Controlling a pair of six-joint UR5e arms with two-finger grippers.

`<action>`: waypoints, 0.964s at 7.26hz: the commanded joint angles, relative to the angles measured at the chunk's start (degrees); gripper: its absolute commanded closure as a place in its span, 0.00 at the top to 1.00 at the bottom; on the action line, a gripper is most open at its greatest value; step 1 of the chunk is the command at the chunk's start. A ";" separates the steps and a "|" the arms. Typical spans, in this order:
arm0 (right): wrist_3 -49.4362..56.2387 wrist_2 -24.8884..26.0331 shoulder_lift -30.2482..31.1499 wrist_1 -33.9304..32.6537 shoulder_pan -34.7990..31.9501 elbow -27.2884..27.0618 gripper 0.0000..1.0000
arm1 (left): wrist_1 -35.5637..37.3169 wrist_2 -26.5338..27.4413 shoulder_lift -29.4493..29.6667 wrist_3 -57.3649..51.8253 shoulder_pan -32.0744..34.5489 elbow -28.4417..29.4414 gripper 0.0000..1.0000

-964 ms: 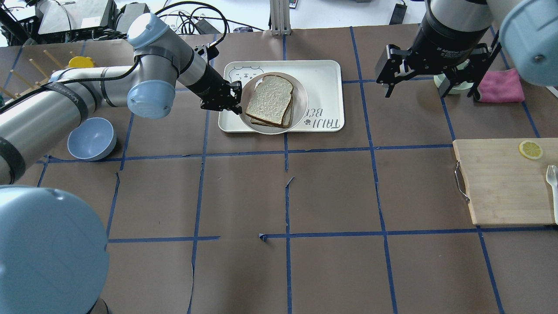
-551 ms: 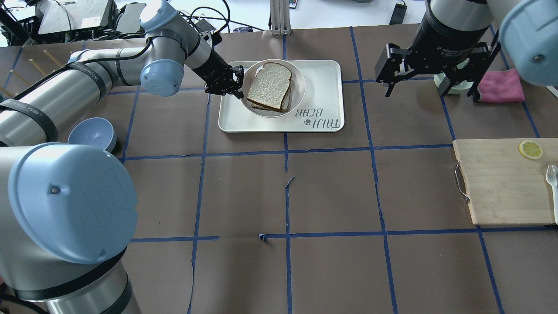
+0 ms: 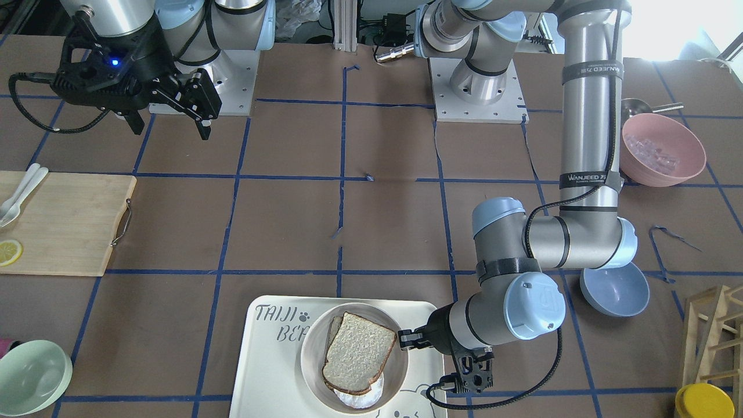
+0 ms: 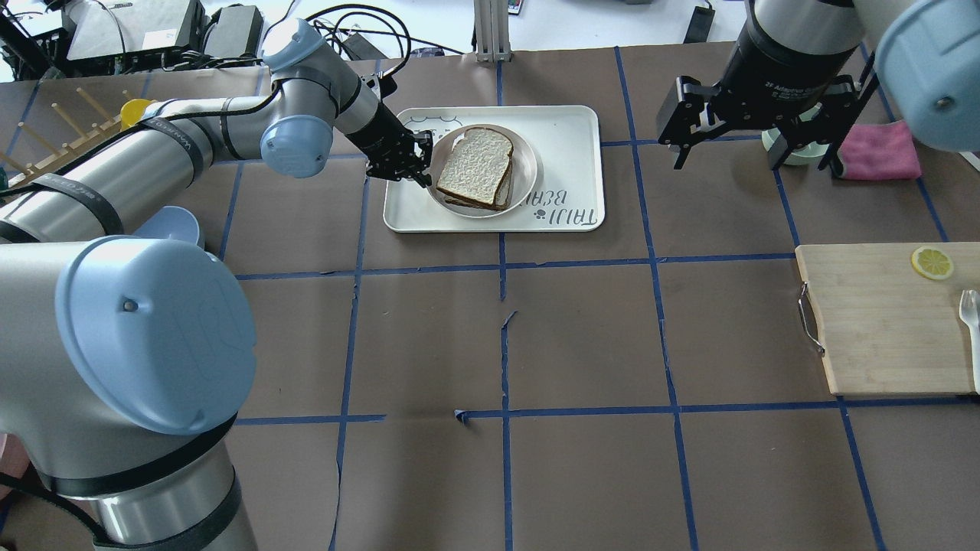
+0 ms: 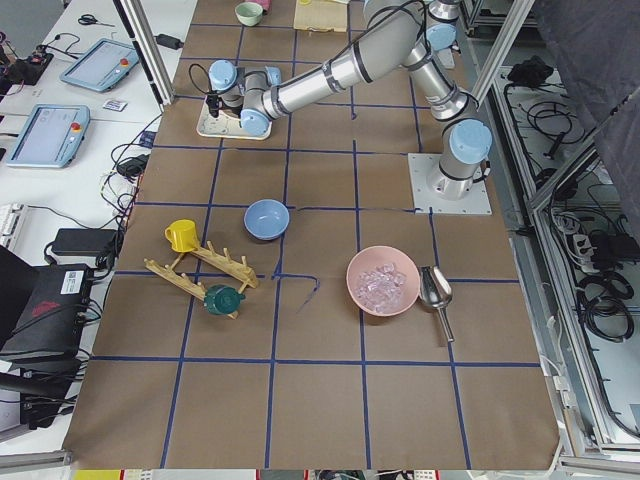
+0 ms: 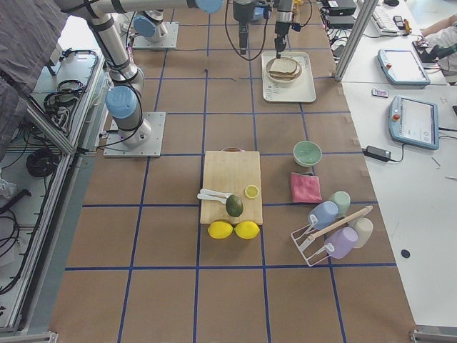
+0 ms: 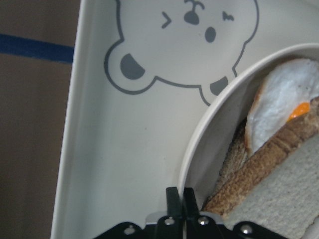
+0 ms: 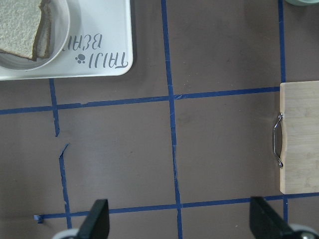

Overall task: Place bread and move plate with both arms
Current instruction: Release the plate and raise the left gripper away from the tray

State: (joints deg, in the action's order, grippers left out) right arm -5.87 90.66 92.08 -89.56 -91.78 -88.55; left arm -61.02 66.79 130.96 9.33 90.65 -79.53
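The cream plate (image 4: 530, 164) sits on the white bear-printed tray (image 4: 570, 130) at the table's far middle. The bread (image 4: 475, 164), pale with a dark crust, lies on the plate on top of another slice and a fried egg (image 7: 279, 104). My left gripper (image 4: 419, 162) is shut on the plate's left rim (image 7: 199, 144), its fingers (image 7: 173, 199) pinched together there. It also shows in the front view (image 3: 405, 339) beside the plate (image 3: 307, 354) and bread (image 3: 357, 351). My right gripper (image 4: 754, 157) hangs open and empty, high over the far right, away from the tray (image 8: 99, 69).
A wooden cutting board (image 4: 880, 321) with a lemon slice (image 4: 932, 262) lies at the right edge. A pink cloth (image 4: 880, 149) lies far right. A blue bowl (image 3: 615, 287), a pink bowl (image 3: 662, 148) and a wooden rack (image 3: 711, 325) stand on my left side. A green bowl (image 3: 32, 368) stands far right.
My left gripper, shut on the plate's rim, moved the plate toward the tray's far side and then back a little. The left elbow swung. The right arm has not moved.
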 commanded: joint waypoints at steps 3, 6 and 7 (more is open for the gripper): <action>-0.19 -0.13 0.03 0.00 0.02 0.04 1.00 | -11.44 6.67 -9.45 -0.54 0.75 1.22 1.00; 0.07 -0.05 -0.06 -0.09 0.02 -0.13 1.00 | -29.81 13.00 -25.44 -0.98 1.46 -0.27 1.00; 0.07 0.04 -0.15 0.00 0.02 -0.22 1.00 | -33.16 14.14 -30.19 -1.67 1.46 -2.37 1.00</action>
State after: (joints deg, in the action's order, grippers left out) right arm -5.82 90.66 92.00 -89.60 -91.73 -88.71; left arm -89.13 79.32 106.80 8.23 92.02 -79.97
